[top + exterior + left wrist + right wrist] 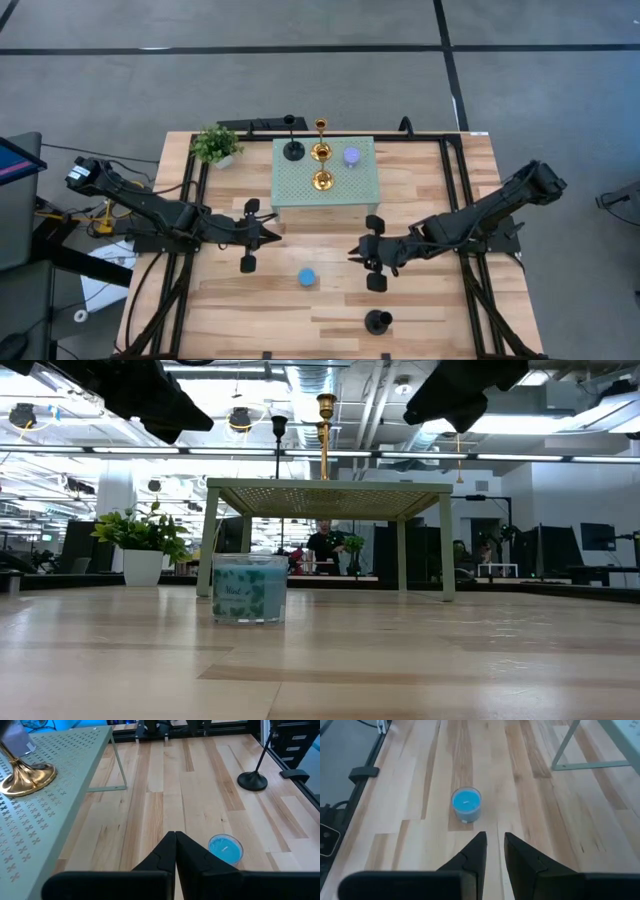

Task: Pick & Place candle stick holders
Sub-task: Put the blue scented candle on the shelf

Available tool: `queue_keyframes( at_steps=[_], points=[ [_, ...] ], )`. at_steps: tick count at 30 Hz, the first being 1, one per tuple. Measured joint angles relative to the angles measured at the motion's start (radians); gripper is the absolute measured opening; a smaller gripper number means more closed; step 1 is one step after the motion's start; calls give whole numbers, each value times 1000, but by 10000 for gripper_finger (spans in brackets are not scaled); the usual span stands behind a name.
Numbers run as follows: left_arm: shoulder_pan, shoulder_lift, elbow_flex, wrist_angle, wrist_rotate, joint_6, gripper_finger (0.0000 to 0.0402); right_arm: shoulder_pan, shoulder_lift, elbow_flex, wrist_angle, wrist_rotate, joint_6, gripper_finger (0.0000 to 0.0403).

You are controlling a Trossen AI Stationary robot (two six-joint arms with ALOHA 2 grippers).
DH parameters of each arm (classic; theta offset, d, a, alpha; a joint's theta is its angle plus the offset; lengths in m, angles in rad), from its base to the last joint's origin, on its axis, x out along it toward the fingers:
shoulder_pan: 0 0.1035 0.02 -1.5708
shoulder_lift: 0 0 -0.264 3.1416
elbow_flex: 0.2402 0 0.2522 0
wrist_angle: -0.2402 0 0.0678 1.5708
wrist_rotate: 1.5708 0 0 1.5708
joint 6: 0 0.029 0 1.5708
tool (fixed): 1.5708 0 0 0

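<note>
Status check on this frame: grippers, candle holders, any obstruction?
Left gripper shut, empty; right gripper slightly open, empty. Blue holder on table between them, one black holder near front edge; four on mint stand. Nothing blocking.

A pale wooden worktop [420,305] stands on grey floor [300,80] crossed by dark lines; beyond it, an open office with bright ceiling lights [240,418], exposed ducts, desks and a person [322,545] far off

On the desk [420,300], four holders [321,153] stand on the stand [365,185] at the rear, the plant [216,145] to its left, a stubby holder [308,277] and a stemmed holder [377,322] before it.
</note>
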Motion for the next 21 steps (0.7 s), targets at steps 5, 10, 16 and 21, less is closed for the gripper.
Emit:
queue_keyframes(
  at_steps=[5, 10, 16, 21],
  points=[
    [0, 0, 0, 17, 0, 0, 8, -11, 0, 0, 7, 0, -79, 60],
    [0, 0, 0, 25, 2, 1, 8, -55, 0, 0, 46, -1, -152, 60],
    [0, 9, 0, 28, 139, 96, 8, -102, 0, 0, 105, 0, -187, 60],
    [-5, 72, 0, 70, 225, 38, 8, -127, 0, 0, 107, 1, -187, 60]
  ],
)
